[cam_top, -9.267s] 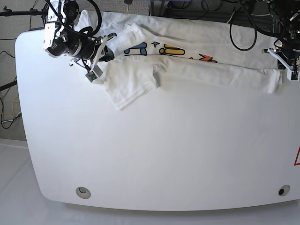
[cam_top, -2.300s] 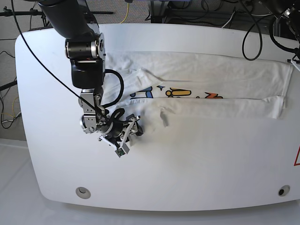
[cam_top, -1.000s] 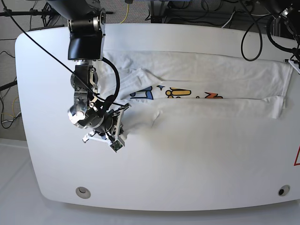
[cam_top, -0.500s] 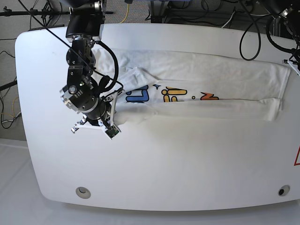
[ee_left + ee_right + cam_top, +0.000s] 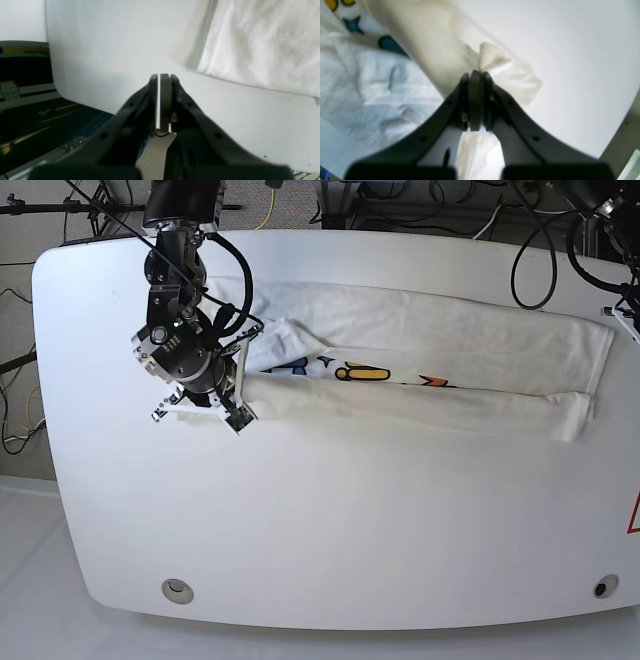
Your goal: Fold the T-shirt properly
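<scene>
Right gripper [image 5: 475, 75] drawn back toward the counter's [image 5: 350, 520] far left, clenched on a fold of the T-shirt [image 5: 430, 370], shirt stretched in a long band across the far side, left gripper [image 5: 161, 76] clenched empty beside its right end

1. I see a white table [image 5: 350, 520] with rounded corners.
2. Two round ports sit near its front edge, left [image 5: 178, 589] and right [image 5: 604, 587].
3. Black cables [image 5: 530, 250] hang behind it.
</scene>
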`<state>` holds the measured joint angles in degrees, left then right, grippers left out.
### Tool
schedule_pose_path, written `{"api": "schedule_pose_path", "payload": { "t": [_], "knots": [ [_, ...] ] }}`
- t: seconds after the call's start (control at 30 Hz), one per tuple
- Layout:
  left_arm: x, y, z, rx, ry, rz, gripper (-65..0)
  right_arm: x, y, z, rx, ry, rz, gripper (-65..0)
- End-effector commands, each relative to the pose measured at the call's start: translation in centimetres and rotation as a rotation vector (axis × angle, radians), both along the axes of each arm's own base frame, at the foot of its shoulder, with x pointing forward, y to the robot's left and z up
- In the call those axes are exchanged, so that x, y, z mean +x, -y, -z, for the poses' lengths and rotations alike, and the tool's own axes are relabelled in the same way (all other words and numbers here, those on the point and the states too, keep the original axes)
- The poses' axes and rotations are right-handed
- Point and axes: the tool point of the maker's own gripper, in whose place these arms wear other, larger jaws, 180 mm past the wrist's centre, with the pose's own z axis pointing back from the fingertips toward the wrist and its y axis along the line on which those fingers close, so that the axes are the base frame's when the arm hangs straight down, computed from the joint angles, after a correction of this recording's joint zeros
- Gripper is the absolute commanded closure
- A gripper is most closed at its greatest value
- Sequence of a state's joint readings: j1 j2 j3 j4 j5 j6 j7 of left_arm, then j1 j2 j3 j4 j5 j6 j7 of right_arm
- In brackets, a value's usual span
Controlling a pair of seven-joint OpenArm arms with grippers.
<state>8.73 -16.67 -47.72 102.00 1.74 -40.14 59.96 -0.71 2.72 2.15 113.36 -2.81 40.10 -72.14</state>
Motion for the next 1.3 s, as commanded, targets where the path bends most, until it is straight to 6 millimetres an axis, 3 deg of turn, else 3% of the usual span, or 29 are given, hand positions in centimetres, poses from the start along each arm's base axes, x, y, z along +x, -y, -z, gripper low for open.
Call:
{"api": "schedule_pose_path", "payload": {
  "t": [0.0,0.5,1.13,1.27],
  "knots": [
    [0.6,-0.6,-1.3,0.03,0.032,0.006,0.0,0.0,0.1,-0.5,-0.003,0.02,0.0,0.0],
    [0.4,0.5,-0.2,-0.005,0.03,0.002,0.0,-3.6,3.1,2.3,-0.074,-0.094,0.039,0.0],
    [0.1,0.4,-0.1,-0.007,0.03,-0.007,0.0,-4.1,3.2,2.8,-0.073,-0.109,0.042,0.0],
    [-0.2,0.4,0.2,-0.009,0.019,-0.007,0.0,-4.6,3.3,4.0,-0.071,-0.151,0.045,0.0]
  ]
}}
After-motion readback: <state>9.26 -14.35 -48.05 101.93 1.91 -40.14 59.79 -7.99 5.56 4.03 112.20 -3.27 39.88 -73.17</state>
